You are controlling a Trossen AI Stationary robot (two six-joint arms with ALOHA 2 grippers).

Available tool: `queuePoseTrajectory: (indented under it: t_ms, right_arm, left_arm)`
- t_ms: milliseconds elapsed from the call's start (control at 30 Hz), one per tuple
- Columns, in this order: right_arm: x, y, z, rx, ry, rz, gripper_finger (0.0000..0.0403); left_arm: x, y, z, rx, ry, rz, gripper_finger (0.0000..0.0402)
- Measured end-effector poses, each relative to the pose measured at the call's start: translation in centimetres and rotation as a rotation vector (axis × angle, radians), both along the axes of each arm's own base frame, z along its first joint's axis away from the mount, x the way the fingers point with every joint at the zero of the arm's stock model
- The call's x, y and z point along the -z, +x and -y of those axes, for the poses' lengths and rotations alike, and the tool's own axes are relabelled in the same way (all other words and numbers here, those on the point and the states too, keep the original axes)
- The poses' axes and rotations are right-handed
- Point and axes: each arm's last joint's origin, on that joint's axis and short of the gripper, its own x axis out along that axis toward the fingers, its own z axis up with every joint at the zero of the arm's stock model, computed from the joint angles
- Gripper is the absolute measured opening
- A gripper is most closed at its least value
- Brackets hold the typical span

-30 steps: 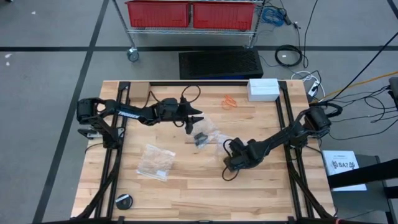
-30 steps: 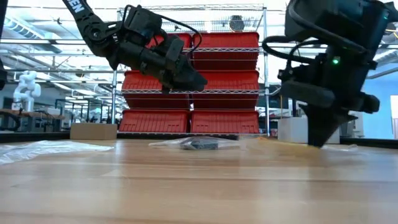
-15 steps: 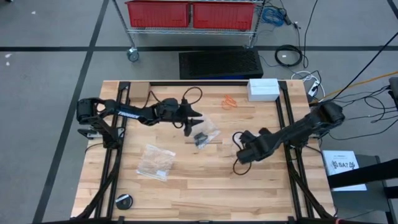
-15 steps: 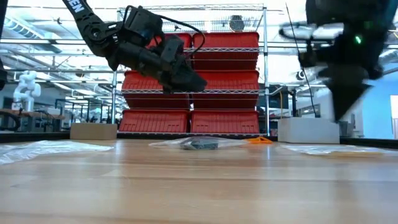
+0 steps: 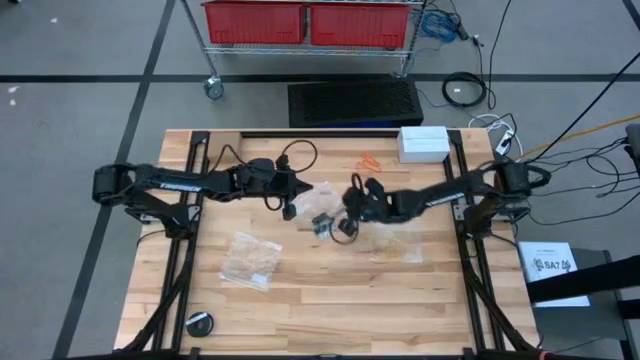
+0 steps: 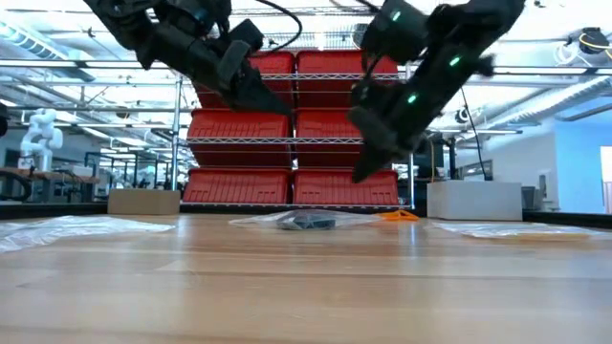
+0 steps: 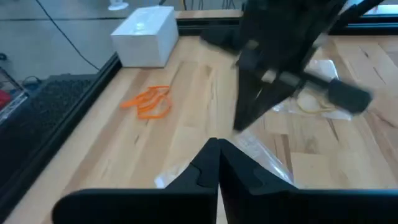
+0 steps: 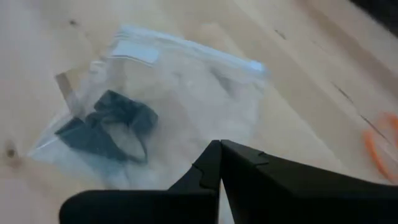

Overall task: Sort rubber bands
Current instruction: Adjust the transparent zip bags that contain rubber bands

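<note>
- I am hovering my right gripper (image 8: 219, 152) with its fingers pressed together and holding nothing, just above a clear bag (image 8: 186, 93) in mid-table.
- Black rubber bands (image 8: 102, 127) are lying inside that bag, directly ahead of my tips, apparently bunched with no clear long axis.
- My left gripper (image 5: 288, 207) is hanging just beside the bag, also pinched together and empty; my right is nearer.
- Orange rubber bands (image 5: 369, 163) are lying loose farther back, near a white box (image 5: 423, 143).

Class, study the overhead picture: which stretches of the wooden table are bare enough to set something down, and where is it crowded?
Bare wood runs along the near edge between the black round object and the right rail, and between the orange rubber bands and the left gripper. The middle is crowded: both grippers flank the bag of black rubber bands.
</note>
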Motion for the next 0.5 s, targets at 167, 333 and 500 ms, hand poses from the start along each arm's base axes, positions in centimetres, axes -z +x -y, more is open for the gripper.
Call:
queuePoseTrajectory:
  t_ms: [167, 333, 500]
  right_arm:
    - [3.1, 1.2, 1.0, -0.130, 0.130, -0.027, 0.0000]
    - [4.2, 0.9, -1.2, -0.026, 0.283, -0.071, 0.0000]
    - [3.2, -0.1, -6.0, 0.007, 0.488, -0.063, 0.0000]
  left_arm:
    - [-0.3, -0.7, 0.0, -0.036, 0.008, -0.034, 0.0004]
    - [0.0, -0.8, -0.1, -0.066, 0.014, -0.059, 0.0004]
    - [0.0, -0.8, -0.1, -0.076, 0.018, -0.054, 0.0004]
